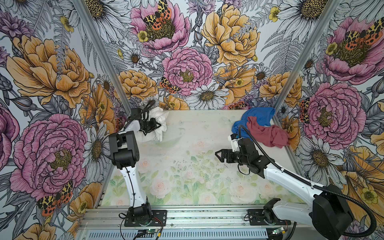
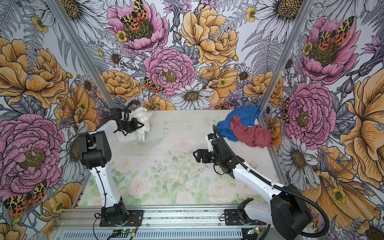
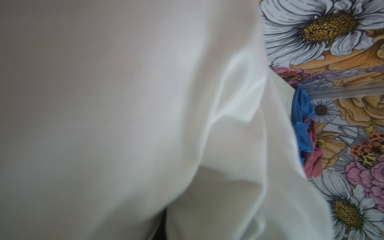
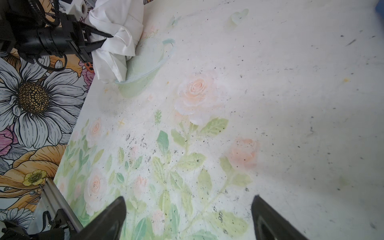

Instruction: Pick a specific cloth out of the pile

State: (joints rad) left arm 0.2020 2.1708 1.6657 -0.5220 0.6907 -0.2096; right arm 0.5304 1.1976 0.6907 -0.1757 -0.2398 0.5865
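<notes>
Your left claw [image 1: 159, 125] is pinched on the cloth [image 1: 159, 116] at the table's [image 1: 197, 128] far-left corner; your right claw [image 1: 217, 154] hangs wide open mid-table, well apart from the pile [image 1: 264, 128]

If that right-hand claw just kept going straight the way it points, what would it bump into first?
Probably just the bare table: the right gripper, jaws open, points left across clear tabletop, apparently tilted down. If level, it might reach the left arm. Depth is unclear.
</notes>
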